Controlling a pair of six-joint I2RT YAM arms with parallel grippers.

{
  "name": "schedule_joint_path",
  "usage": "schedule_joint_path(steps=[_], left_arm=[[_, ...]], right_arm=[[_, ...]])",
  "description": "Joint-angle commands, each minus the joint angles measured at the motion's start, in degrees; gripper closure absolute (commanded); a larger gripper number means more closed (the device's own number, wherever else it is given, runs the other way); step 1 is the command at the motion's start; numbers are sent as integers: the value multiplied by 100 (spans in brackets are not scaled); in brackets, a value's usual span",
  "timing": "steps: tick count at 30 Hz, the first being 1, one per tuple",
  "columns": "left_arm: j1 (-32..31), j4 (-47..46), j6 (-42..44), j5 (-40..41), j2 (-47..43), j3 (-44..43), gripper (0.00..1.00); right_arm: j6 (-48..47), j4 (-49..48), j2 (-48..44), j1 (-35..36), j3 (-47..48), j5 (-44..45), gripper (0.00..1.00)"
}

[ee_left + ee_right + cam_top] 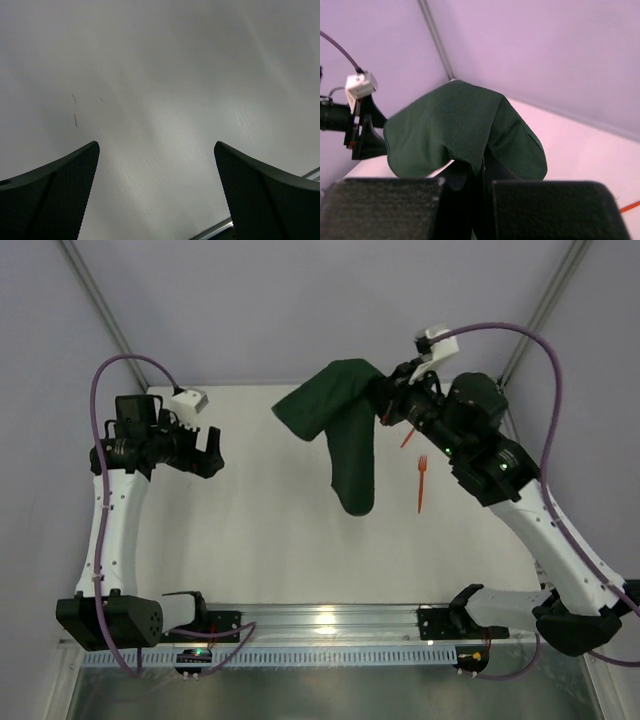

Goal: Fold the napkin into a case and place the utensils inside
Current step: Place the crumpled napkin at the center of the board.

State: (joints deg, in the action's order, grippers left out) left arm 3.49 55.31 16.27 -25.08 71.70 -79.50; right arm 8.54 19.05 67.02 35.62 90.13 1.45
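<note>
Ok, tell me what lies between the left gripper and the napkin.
Only bare white table. In the top view nothing sits between the left gripper and the hanging napkin; the fork lies beyond the cloth.

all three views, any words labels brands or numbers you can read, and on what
None can be read in any view.
The napkin, the orange fork and the table carry no print.
The small lit board at the near rail may bear markings, but they are too small to read.
The left wrist view shows only faint scratches on the table, not writing.
</note>
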Motion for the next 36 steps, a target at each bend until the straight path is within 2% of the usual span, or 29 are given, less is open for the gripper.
schedule_joint_path(steps=[1, 6, 7, 8, 9, 10, 11, 13, 15, 17, 19, 21, 22, 24, 27, 33, 36], left_arm=[[-6, 305, 227, 56, -165, -232, 1], [-6, 147, 218, 240, -121, -22, 1], [3, 95, 201, 293, -104, 40, 1], [-6, 51, 201, 337, -95, 188, 1], [3, -28, 201, 415, -60, 251, 1], [-6, -46, 218, 434, -34, 312, 1], [3, -55, 218, 443, 36, 426, 1], [3, -38, 245, 434, 107, 575, 1], [-6, -46, 254, 443, 186, 673, 1], [3, -90, 262, 478, 213, 830, 2], [12, -213, 245, 530, 213, 936, 2], [20, -283, 192, 539, 204, 1059, 2], [47, -336, 183, 539, 195, 1095, 2], [64, -398, 131, 548, 178, 1200, 2], [117, -468, 113, 574, 204, 1306, 2], [161, -468, 122, 680, 248, 1385, 2], [161, -468, 104, 488, 213, 1473, 2]], right_arm=[[727, -208, 705, 288, -311, -172, 96], [1186, -683, 1935, 341, -426, -172, 96], [1107, -631, 2468, 349, -339, -172, 96], [1046, -526, 2743, 350, -33, 246, 90], [819, -186, 3024, 323, 187, 442, 62], [686, 44, 3627, 323, 703, 661, 44], [563, 586, 3938, 314, 995, 1211, 21], [299, 1604, 4771, 279, 2040, 1925, 10], [210, 2180, 5100, 279, 2595, 2104, 8], [192, 2253, 4927, 375, 2520, 2122, 8], [53, 1929, 4497, 542, 1573, 2175, 8], [-10, 1349, 3768, 937, 809, 2228, 7], [34, 1077, 3417, 1191, 126, 2149, 8], [209, 943, 3212, 1403, -667, 1791, 8], [640, 776, 3159, 1772, -1363, 1543, 7], [1291, 495, 3632, 1940, -1823, 1542, 8], [1396, 424, 3800, 1932, -1858, 1586, 8]])
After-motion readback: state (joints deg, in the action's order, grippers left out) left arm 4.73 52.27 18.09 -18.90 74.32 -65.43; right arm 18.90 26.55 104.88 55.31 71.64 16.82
